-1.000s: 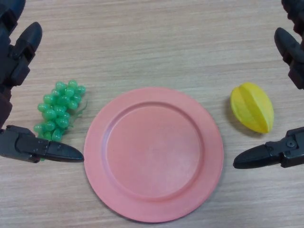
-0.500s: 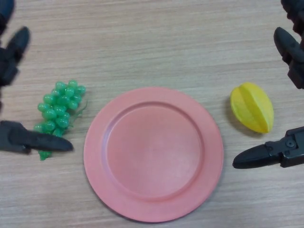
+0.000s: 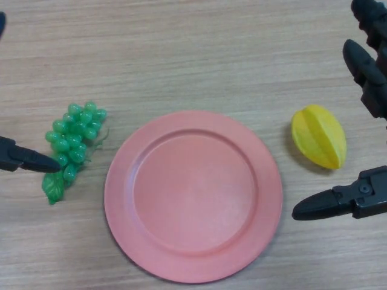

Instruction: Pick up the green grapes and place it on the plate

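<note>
A bunch of green grapes (image 3: 74,136) with a leaf lies on the wooden table, left of a round pink plate (image 3: 193,194). The plate holds nothing. My left hand (image 3: 24,158) shows at the left edge, its thumb tip just left of the grapes; the fingers are spread wide, mostly out of view at the top left. My right hand (image 3: 363,199) is at the right edge, open, its thumb below and its fingers (image 3: 363,66) above a yellow starfruit.
A yellow starfruit (image 3: 319,136) lies right of the plate, between the right hand's thumb and fingers without touching them. The wooden table (image 3: 193,54) stretches bare behind the plate.
My left hand has drawn back to the left and downward; its thumb moved from below the grapes to their left side, and its fingers left the view. The right hand barely moved.
</note>
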Robot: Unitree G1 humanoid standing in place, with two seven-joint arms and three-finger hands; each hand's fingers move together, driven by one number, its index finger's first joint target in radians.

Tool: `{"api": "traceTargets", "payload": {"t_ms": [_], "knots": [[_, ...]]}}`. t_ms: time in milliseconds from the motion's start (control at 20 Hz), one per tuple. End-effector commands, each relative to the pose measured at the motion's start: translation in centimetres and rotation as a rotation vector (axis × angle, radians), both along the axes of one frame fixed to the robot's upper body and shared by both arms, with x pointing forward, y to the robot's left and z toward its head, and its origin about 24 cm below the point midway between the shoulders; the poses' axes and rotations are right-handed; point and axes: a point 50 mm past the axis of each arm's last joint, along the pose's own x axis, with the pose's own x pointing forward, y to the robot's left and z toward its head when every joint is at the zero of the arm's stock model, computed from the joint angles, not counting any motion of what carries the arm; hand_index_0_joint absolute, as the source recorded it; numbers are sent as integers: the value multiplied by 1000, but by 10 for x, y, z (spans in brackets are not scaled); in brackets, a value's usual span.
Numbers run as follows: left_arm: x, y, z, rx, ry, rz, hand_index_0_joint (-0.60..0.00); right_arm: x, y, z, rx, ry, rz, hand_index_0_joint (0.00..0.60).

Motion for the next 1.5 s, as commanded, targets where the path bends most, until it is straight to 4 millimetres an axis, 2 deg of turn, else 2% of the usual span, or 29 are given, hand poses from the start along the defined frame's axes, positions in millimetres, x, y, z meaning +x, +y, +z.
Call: {"api": "traceTargets", "payload": {"t_ms": [50,350,600,700,750,800,850,1200,1500], "knots": [[-2,12,39,219,-198,42,0,-15,-5,33,30,-253,-3,0],[14,4,2,423,-85,21,0,-15,-6,34,40,-251,-5,0],[23,-2,-11,469,-41,-12,0,-15,-7,33,39,-246,-12,0],[24,-4,-15,468,-23,-24,-200,-15,-7,33,41,-245,-12,0],[24,-5,-20,491,0,-37,-350,-15,-8,33,43,-246,-12,0],[25,-6,-25,515,20,-48,-450,-15,-8,33,44,-247,-12,0],[25,-7,-34,566,58,-57,-592,-16,-10,34,47,-249,-14,0],[20,7,-20,597,-37,31,-600,-16,-11,33,48,-248,-26,0],[-1,9,20,546,-35,40,-600,-15,-6,32,59,-243,-15,0]]}}
